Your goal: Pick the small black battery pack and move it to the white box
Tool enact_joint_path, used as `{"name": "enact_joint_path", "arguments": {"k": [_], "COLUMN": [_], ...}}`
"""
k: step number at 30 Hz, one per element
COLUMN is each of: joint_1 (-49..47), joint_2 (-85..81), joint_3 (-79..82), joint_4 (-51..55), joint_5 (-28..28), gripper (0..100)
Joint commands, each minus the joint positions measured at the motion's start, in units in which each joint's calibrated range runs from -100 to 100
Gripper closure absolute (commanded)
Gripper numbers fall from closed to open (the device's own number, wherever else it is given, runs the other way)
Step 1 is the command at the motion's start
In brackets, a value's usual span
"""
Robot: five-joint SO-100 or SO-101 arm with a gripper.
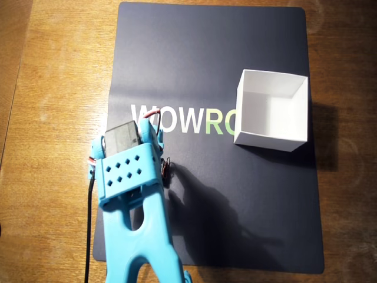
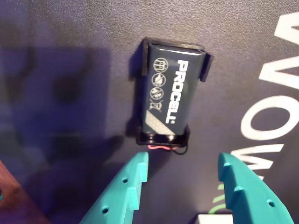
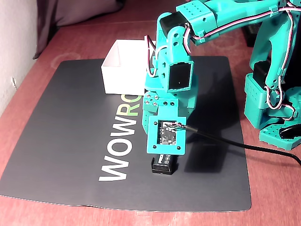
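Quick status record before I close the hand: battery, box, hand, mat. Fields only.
battery: black pack lying flat on the mat, PROCELL label up, red wires at the end nearest the hand
hand: open, above the mat, fingers short of the battery, not touching it
box: white, open top, looks empty, standing on the mat apart from the battery
mat: dark with WOWRO lettering, on a wooden table
grasp: not yet made
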Motion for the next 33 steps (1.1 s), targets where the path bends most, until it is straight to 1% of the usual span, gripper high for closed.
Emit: {"name": "enact_joint_path", "arguments": {"k": [1, 8, 13, 17, 21, 26, 29, 33], "joint_1": [-0.11, -0.11, -0.11, -0.23, -1.99, -3.28, -5.39, -5.51], "joint_2": [-1.56, -1.56, -1.56, -1.56, -1.56, -1.56, -1.47, -0.33], "joint_3": [-1.66, -1.57, 1.06, 2.69, 4.24, 4.42, 4.6, 4.69], "joint_4": [-0.23, -0.41, -0.5, -0.59, -3.92, -4.97, -4.79, -5.06], "joint_5": [0.11, 0.11, 0.0, -0.38, -0.65, -3.86, -4.24, -5.16], "gripper": [82, 82, 75, 75, 75, 75, 75, 75]}}
